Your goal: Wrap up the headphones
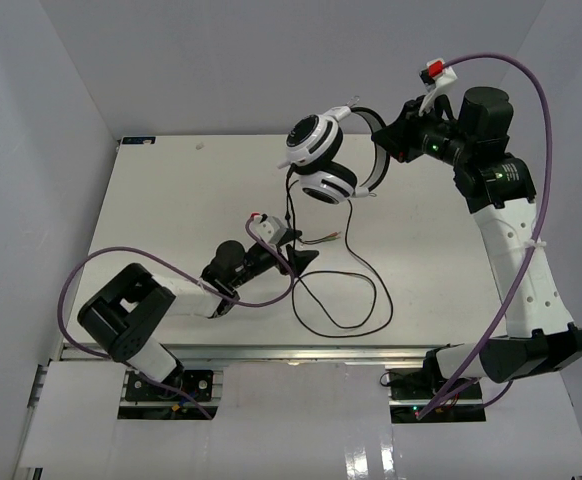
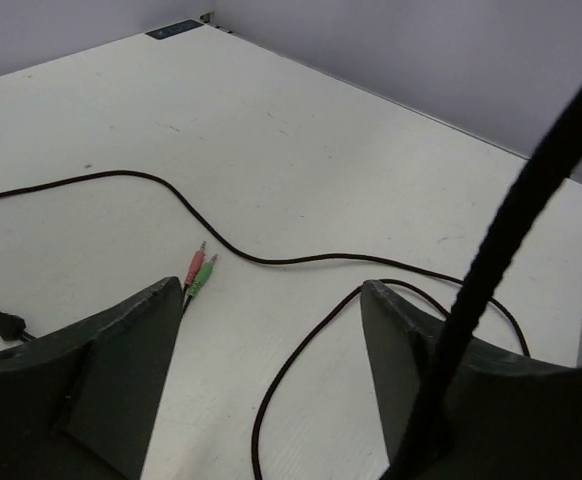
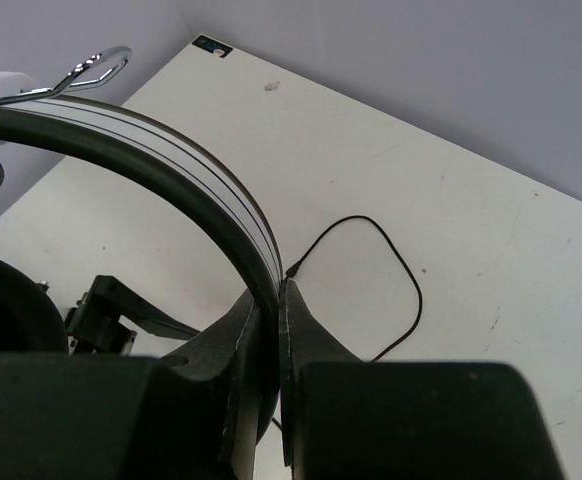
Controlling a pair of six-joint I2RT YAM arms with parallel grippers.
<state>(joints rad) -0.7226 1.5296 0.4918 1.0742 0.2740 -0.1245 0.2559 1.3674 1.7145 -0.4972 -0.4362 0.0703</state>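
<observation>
Headphones (image 1: 316, 150) aloft upper centre, right gripper (image 3: 278, 310) clamping headband (image 3: 171, 170); left gripper (image 2: 271, 290) agape; cable (image 2: 271, 262) slack; next, seize cable for winding

Left wrist view: cable (image 2: 531, 190) strand crossing in front of one left gripper (image 2: 271, 292) finger (image 2: 396, 350), heavily blurred, top cut by frame corner; contact with finger cannot tell. Plugs (image 2: 202, 268) just beyond other finger's tip, bases hidden behind it. Small dark lump (image 2: 9, 324) on cable outside jaws, too small to identify.
Right wrist view: headphones (image 3: 161, 160) cut by left edge, earcup mostly out of frame; headband's pinched stretch buried between right gripper (image 3: 274, 292) jaws. Cable loop beyond jaws, near end hidden behind finger.
</observation>
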